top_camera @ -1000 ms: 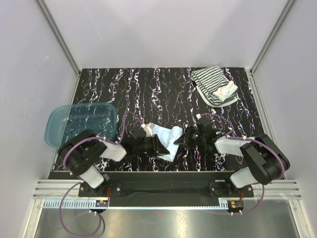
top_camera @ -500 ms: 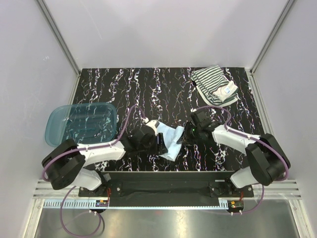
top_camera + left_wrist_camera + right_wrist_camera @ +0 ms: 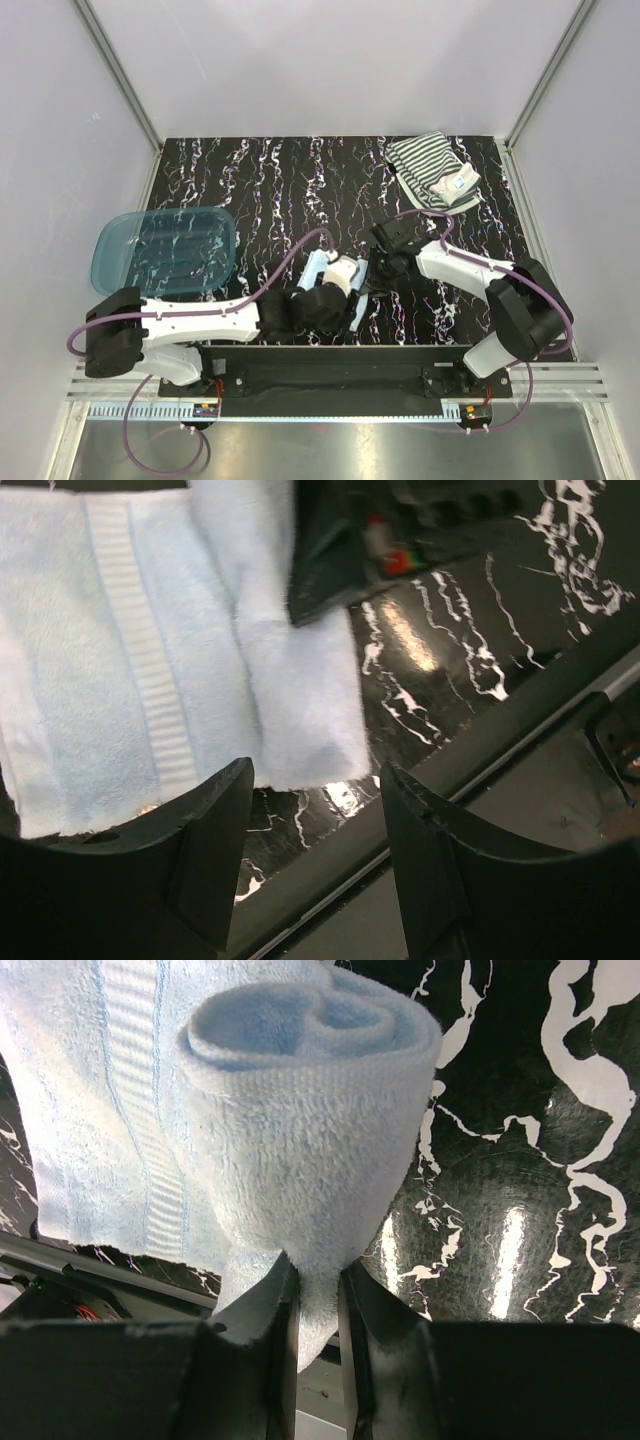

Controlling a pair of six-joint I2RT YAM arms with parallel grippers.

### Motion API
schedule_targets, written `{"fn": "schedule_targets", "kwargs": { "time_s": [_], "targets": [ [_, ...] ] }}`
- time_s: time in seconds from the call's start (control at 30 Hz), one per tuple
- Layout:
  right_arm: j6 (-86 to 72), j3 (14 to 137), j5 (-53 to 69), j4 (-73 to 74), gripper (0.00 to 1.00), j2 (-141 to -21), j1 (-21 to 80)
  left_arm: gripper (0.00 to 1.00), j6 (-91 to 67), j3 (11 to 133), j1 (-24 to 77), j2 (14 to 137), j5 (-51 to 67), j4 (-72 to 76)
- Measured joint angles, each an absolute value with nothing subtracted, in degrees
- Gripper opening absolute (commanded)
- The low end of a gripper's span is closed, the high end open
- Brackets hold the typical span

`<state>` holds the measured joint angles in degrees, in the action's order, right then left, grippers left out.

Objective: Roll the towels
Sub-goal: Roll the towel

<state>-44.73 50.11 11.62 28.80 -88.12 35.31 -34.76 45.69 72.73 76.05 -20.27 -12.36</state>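
Blue towel [image 3: 300, 1140], one, pinched in right jaws; left jaws open, empty; one striped towel [image 3: 430, 172] apart.

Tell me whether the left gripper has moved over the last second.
Yes. Seen from above, the left gripper has shifted to the right, farther from the blue tub, which has stayed put.

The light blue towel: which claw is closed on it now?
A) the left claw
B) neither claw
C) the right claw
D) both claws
C: in the right wrist view the right claw pinches the light blue towel just under its rolled part, while the left claw stands open.
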Motion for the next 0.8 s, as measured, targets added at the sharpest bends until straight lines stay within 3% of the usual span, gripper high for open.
{"fn": "schedule_targets", "kwargs": {
  "time_s": [0.2,0.8],
  "targets": [
    [-44.7,51.0,11.6,29.8,0.19,-89.0,35.4,0.57,-31.3,51.1,78.2,81.2,-23.7,-12.8],
    [-44.2,51.2,11.6,30.5,0.19,-89.0,35.6,0.54,-32.1,56.3,78.3,97.3,-27.8,-17.0]
  ]
}}
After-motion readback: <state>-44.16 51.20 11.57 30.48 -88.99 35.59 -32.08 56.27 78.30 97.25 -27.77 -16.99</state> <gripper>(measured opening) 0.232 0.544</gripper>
